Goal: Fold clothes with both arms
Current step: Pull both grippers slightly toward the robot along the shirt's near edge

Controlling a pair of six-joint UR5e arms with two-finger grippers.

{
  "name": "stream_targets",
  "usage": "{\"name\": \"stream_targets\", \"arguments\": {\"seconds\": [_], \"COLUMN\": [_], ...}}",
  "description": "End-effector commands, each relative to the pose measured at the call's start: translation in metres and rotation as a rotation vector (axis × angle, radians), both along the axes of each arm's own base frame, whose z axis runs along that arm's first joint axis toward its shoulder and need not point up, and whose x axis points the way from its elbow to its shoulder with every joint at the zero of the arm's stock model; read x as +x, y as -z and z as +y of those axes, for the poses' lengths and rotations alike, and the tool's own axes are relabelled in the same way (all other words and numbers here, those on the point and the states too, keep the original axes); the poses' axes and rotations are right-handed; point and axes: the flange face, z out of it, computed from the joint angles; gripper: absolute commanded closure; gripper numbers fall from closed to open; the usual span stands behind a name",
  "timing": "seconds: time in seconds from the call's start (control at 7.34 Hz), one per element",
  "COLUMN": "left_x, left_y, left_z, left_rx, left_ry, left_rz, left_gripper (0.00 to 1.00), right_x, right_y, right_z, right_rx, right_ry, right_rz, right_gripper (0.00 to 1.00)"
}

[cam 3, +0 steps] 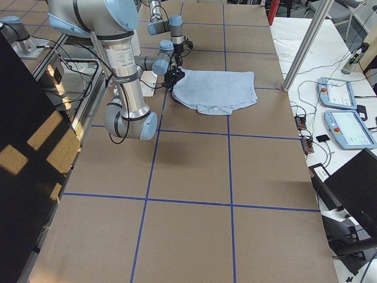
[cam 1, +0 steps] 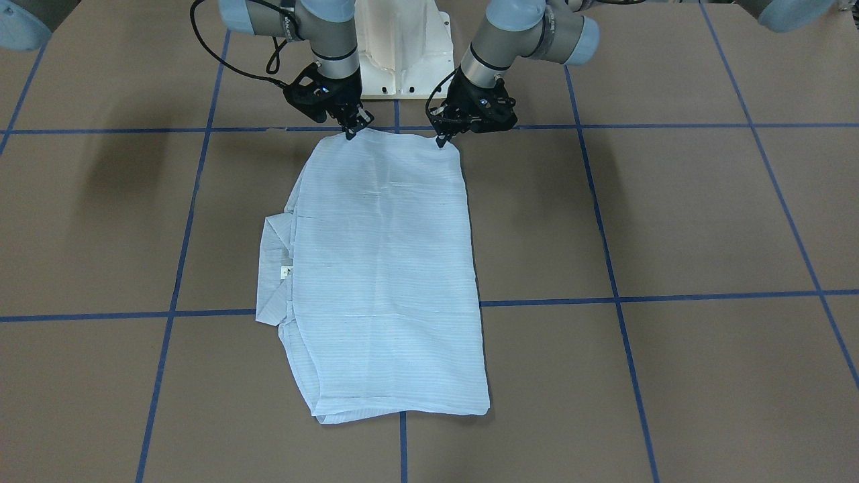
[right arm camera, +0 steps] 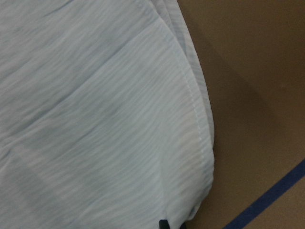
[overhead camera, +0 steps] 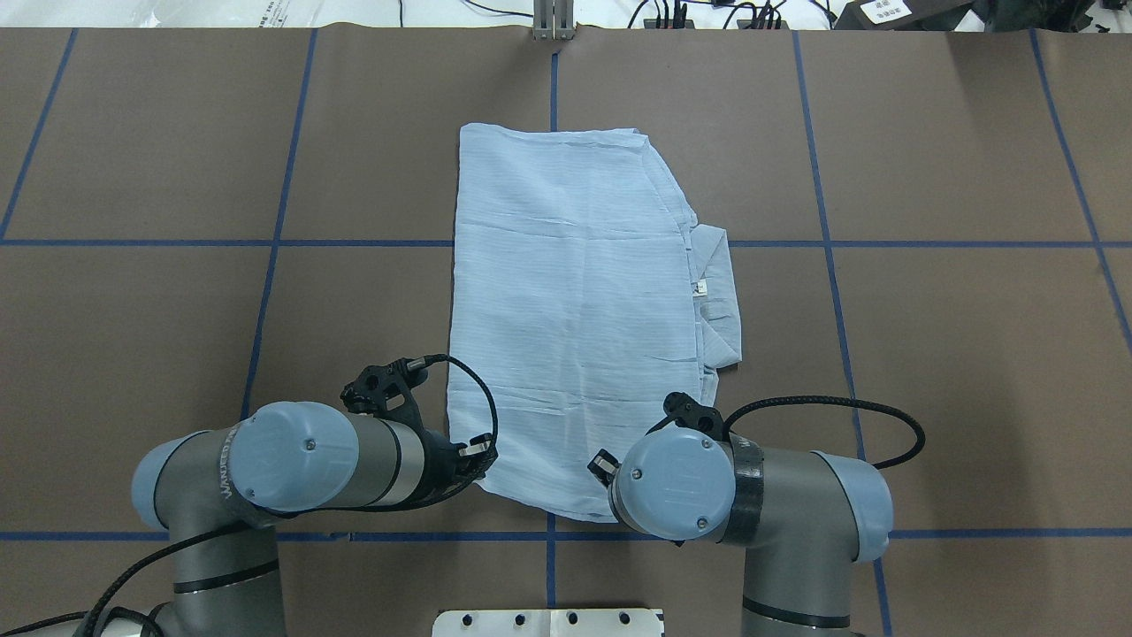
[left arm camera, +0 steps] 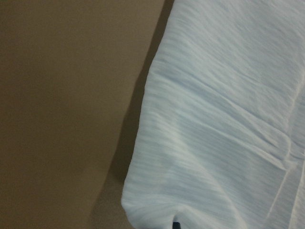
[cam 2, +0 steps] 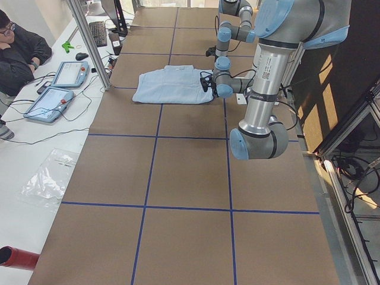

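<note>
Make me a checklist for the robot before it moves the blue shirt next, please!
1. Is the left gripper at a corner of the shirt? Ok, it meets the corner nearest the robot.
2. Is the right gripper at the other near corner? Ok.
3. Are both grippers really pinching cloth? Ok, both are pinching the shirt's edge.
4. Is the shirt lying flat on the table? Ok, it has only soft creases.
5. Is the collar tucked in? Not ok, it sticks out past the folded edge on the robot's right side.
</note>
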Motion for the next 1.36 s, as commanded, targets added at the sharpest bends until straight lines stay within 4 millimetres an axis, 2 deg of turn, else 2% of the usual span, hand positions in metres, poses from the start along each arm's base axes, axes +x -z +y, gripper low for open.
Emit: {"name": "stream_targets", "arguments": {"seconds": [0.0,0.14,0.54,0.68,0.95,1.09,1.23], "left_x": [-0.018,-0.024,-0.039,-0.050,-0.095,-0.109,-0.120], "left_y": [0.019,0.027,0.057,0.066,0.095,0.103,0.112], "left_z": [0.009,0.016,0.063,0.078,0.102,0.115,0.119], "left_rx": [0.008,0.003,-0.001,-0.009,-0.016,-0.024,-0.027], "left_ry": [-0.007,-0.016,-0.092,-0.117,-0.154,-0.174,-0.186], "left_rz": [0.034,0.017,0.000,-0.036,-0.059,-0.062,-0.039], "left_gripper": [1.00,1.00,1.00,1.00,1.00,1.00,1.00], "right_x": [0.020,0.031,0.047,0.064,0.097,0.115,0.133], "right_y": [0.009,0.017,0.035,0.049,0.074,0.085,0.097], "right_z": [0.003,0.011,0.038,0.047,0.056,0.059,0.057], "right_rx": [0.010,0.018,0.029,0.012,0.007,-0.006,-0.024], "right_ry": [0.010,0.023,0.118,0.150,0.171,0.186,0.200], "right_rz": [-0.033,-0.060,-0.082,-0.077,-0.134,-0.153,-0.194], "right_gripper": [1.00,1.00,1.00,1.00,1.00,1.00,1.00]}}
